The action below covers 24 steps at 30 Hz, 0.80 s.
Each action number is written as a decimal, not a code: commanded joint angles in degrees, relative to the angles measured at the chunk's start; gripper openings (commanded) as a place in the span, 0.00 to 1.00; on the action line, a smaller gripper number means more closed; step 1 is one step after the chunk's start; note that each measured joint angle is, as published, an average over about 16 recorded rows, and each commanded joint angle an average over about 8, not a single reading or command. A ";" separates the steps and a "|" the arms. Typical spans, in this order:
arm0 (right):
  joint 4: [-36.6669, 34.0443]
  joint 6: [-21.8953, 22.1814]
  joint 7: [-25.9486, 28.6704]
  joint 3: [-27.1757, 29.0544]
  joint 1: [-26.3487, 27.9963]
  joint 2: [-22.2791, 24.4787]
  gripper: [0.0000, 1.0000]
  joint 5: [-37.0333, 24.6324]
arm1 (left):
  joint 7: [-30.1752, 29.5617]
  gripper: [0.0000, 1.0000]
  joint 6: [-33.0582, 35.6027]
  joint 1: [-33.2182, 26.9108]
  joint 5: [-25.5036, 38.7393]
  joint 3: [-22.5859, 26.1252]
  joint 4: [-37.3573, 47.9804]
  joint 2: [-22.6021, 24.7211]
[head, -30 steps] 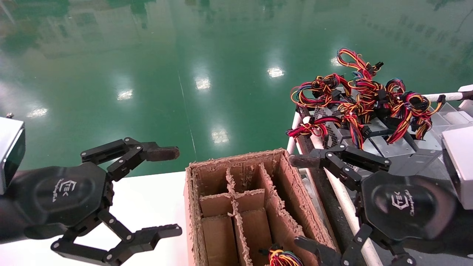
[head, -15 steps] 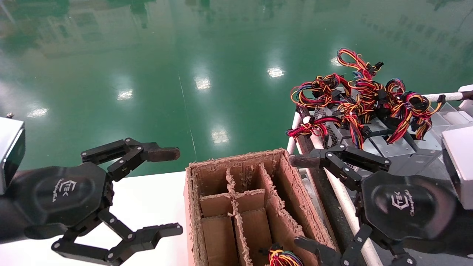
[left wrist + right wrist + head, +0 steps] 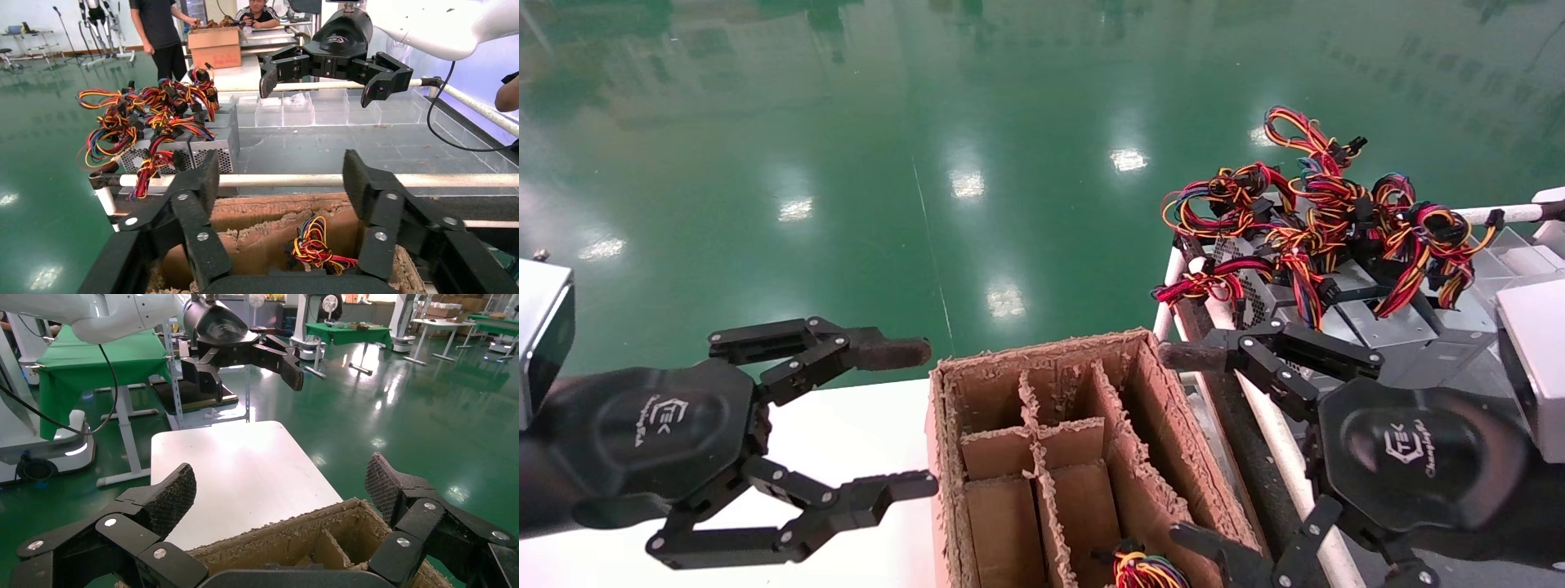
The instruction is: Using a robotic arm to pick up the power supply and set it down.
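A looped bundle of red, yellow, orange and blue wires [image 3: 1144,569] [image 3: 315,245] sticks up from the near right compartment of the brown divided carton [image 3: 1042,359]. It belongs to the power supply, whose grey box is hidden inside. My left gripper [image 3: 915,419] [image 3: 281,171] hovers open and empty just left of the carton, over the white table [image 3: 846,425]. On the carton's right side my right gripper [image 3: 1181,445] [image 3: 281,478] hangs open and empty above the rack edge. Each wrist view looks across the carton [image 3: 275,205] [image 3: 275,533] at the other arm's gripper.
Several alike grey boxes [image 3: 1385,322] [image 3: 208,144] with tangled red-orange wire bundles [image 3: 1303,212] stand on the right-hand rack. Its white tube rail [image 3: 1279,441] [image 3: 294,180] runs beside the carton. Green floor lies beyond. A person [image 3: 159,30] stands far off.
The left gripper's fingers have drawn somewhat closer together and reach slightly nearer the carton. The right gripper and the wire bundle have not moved.
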 commanded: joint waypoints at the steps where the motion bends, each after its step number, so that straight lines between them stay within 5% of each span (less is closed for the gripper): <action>1: 0.00 0.00 0.00 0.00 0.00 0.00 1.00 0.00 | 0.00 0.00 0.00 0.00 0.00 0.00 0.00 0.00; 13: -0.80 0.11 0.13 -0.38 0.08 0.23 1.00 -0.97 | 0.00 0.00 0.00 0.00 0.00 0.00 0.01 0.00; 24: -2.97 -0.49 3.61 -4.98 1.93 1.53 1.00 -10.11 | 0.01 0.00 0.01 -0.01 0.00 0.01 0.01 0.00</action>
